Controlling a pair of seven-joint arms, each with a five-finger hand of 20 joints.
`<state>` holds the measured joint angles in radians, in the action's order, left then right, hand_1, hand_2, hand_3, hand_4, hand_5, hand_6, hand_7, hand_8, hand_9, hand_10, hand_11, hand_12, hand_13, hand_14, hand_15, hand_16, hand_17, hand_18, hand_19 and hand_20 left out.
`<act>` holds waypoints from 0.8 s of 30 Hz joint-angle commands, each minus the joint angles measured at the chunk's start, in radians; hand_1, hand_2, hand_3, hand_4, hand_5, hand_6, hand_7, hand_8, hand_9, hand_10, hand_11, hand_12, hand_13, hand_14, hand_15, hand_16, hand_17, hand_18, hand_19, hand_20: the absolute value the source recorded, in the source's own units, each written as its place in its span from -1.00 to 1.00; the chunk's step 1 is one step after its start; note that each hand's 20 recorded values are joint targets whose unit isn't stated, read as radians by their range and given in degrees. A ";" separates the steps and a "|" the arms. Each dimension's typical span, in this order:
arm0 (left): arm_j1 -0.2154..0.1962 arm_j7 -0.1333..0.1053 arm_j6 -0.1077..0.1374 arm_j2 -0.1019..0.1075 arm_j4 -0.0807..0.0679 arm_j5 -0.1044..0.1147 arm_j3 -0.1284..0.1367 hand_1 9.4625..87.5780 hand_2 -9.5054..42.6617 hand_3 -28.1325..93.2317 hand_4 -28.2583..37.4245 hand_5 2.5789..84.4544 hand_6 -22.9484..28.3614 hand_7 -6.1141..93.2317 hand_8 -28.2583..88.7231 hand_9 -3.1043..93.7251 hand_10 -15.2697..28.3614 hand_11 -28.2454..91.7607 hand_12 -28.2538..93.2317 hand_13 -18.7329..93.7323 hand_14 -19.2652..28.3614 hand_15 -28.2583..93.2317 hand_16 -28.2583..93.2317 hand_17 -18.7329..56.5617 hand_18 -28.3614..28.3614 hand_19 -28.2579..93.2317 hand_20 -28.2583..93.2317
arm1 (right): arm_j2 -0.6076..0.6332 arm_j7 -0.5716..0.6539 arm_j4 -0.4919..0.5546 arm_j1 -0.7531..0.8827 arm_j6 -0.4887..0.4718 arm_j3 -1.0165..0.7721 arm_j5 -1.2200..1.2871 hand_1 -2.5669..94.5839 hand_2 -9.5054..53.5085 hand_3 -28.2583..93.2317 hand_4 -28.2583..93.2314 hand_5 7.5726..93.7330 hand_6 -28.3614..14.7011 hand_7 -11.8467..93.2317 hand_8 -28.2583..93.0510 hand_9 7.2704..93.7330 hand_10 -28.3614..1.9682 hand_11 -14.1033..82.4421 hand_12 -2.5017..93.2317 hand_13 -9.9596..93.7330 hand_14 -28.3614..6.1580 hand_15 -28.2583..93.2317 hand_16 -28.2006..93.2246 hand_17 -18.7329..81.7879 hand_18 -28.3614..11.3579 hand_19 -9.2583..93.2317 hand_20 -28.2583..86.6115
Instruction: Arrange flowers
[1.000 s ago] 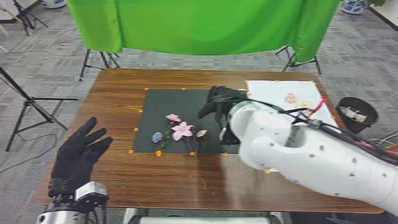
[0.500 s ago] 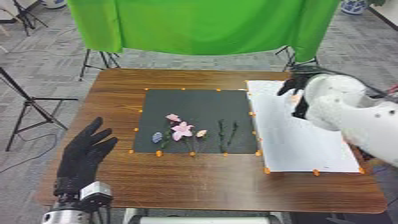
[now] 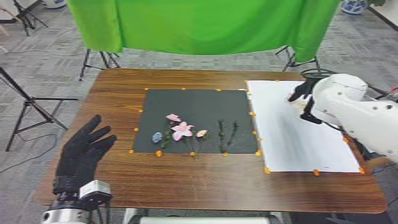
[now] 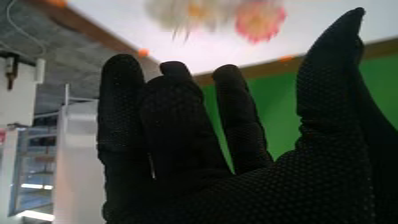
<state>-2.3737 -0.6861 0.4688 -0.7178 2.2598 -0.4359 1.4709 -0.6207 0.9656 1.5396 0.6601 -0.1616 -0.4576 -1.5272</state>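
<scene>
On the black sheet lie pink flowers, a blue flower, a small cream flower and dark green stems. My right hand is over the far right part of the white sheet, partly covering pale flowers there. In the right wrist view the right hand has its fingers straight and holds nothing; past the fingertips a pink flower and a cream flower lie on white. My left hand is held open above the table's left side, apart from the flowers.
Orange dots edge both sheets on the brown table. A green cloth hangs beyond the far edge. A dark bin stands behind the right arm, and tripods stand around the table.
From over the black sheet's right part, the right hand has moved right to the white sheet, uncovering the green stems. The left hand has hardly moved.
</scene>
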 commanded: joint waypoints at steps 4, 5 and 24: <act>0.006 0.009 -0.005 -0.003 -0.005 -0.002 -0.003 -0.48 -0.37 0.54 -0.82 -0.17 0.24 -0.63 -0.67 -0.28 0.52 0.01 -0.34 -0.27 0.84 0.51 -0.75 -0.77 0.68 0.19 -0.28 | -0.012 0.020 -0.003 0.068 -0.008 -0.010 -0.045 -0.31 -0.81 0.74 -0.94 -0.17 0.13 -0.43 -0.71 -0.04 -0.39 -0.45 -0.66 0.54 0.20 0.87 -0.35 0.09 -0.50 1.00 -0.51; 0.004 0.000 -0.002 0.003 -0.004 0.005 -0.006 -0.48 -0.37 0.54 -0.82 -0.17 0.24 -0.63 -0.67 -0.28 0.52 0.01 -0.34 -0.28 0.84 0.51 -0.75 -0.77 0.68 0.19 -0.28 | -0.008 0.031 0.001 0.066 0.002 -0.005 -0.058 -0.31 -0.81 0.74 -0.94 -0.17 0.13 -0.43 -0.72 -0.03 -0.39 -0.45 -0.66 0.54 0.20 0.87 -0.35 0.09 -0.50 1.00 -0.52; 0.005 0.026 -0.017 -0.027 -0.006 -0.021 0.006 -0.48 -0.37 0.54 -0.81 -0.17 0.24 -0.63 -0.67 -0.28 0.52 0.01 -0.34 -0.28 0.84 0.51 -0.75 -0.77 0.68 0.19 -0.28 | -0.009 0.069 0.005 0.098 0.007 0.004 -0.083 0.01 -0.95 0.73 -0.97 0.18 0.30 -0.32 -0.71 0.42 -0.05 -0.29 -0.64 0.68 0.35 0.85 -0.32 0.20 -0.46 1.00 -0.46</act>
<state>-2.3656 -0.6785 0.4661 -0.7253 2.2557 -0.4415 1.4709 -0.6306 1.0107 1.5418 0.7268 -0.1529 -0.4576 -1.5805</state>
